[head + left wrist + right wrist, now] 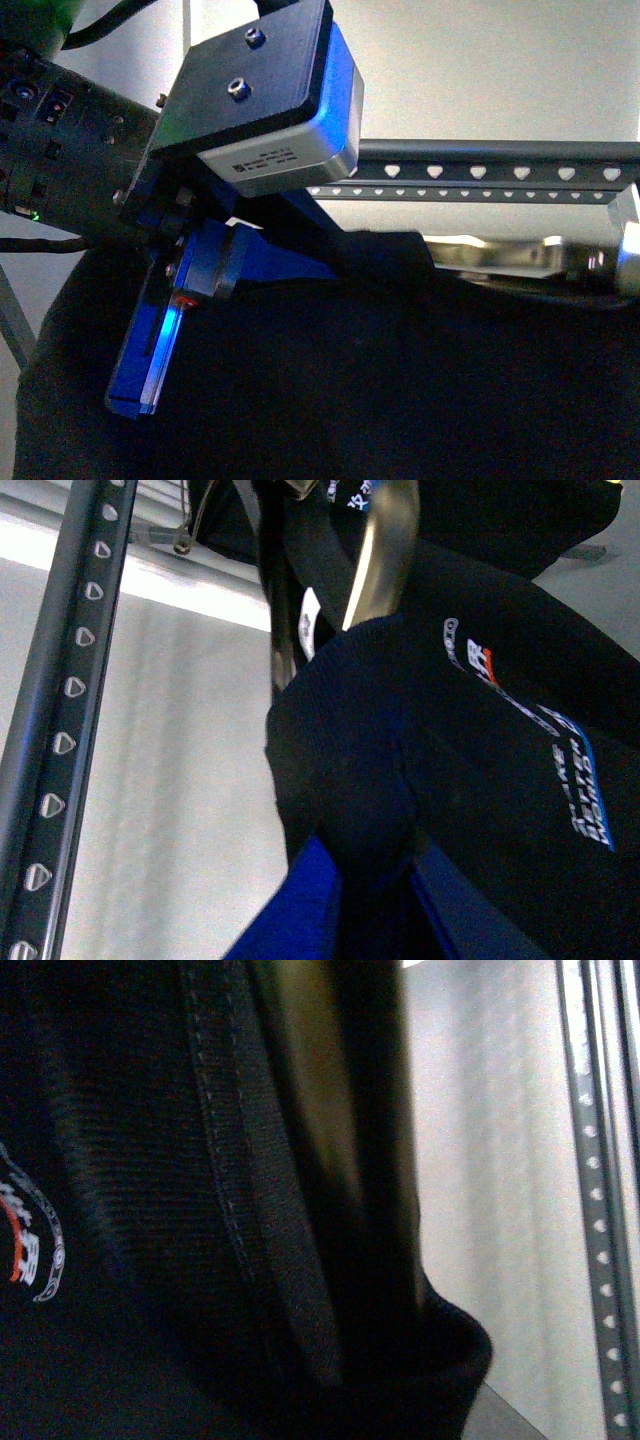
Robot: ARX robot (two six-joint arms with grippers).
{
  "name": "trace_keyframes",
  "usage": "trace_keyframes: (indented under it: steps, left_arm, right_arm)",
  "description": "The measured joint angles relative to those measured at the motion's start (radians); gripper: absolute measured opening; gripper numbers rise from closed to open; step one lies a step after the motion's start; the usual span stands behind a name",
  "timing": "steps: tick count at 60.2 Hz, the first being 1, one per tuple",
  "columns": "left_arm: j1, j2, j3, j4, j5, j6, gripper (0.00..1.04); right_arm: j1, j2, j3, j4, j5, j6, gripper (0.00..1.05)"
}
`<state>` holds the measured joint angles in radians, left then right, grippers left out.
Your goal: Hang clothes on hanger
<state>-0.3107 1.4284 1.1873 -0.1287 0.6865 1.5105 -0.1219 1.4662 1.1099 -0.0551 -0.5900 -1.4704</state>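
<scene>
The black T-shirt (380, 380) hangs wide across the lower front view, below the dark grey rail with heart-shaped holes (480, 172). My left gripper (330, 262) reaches right from the big wrist block and is shut on a bunched fold of the shirt. In the left wrist view its blue fingers (290, 915) pinch that fold (365, 810), beside the white and blue print (570, 770). My right gripper is shut on the shirt. Its jaws are hidden under black cloth (250, 1260) in the right wrist view. Only a bit of the right arm (630, 258) shows at the front view's edge.
A shiny curved metal bar (500, 255) lies just above the shirt's top edge, under the rail; it also shows in the left wrist view (385, 550). The rail runs along one side of each wrist view (70, 710) (590, 1210). A pale wall is behind.
</scene>
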Motion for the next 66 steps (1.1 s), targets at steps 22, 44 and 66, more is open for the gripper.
trace_keyframes:
  steps: [22,44,66]
  left_arm:
    - [0.0,-0.012,0.0,0.003,0.006,0.002,0.87]
    - [0.008,-0.034,-0.07,0.4,-0.558,-0.844,0.98]
    - [0.088,-0.111,-0.055,0.422,-0.8,-1.815,0.95]
  right_arm:
    - [-0.2,-0.033,-0.005,-0.404,-0.127,0.084,0.1]
    - [-0.355,-0.084,-0.111,-0.529,-0.256,0.137,0.1]
    - [-0.313,-0.154,-0.236,-0.452,-0.309,0.605,0.09]
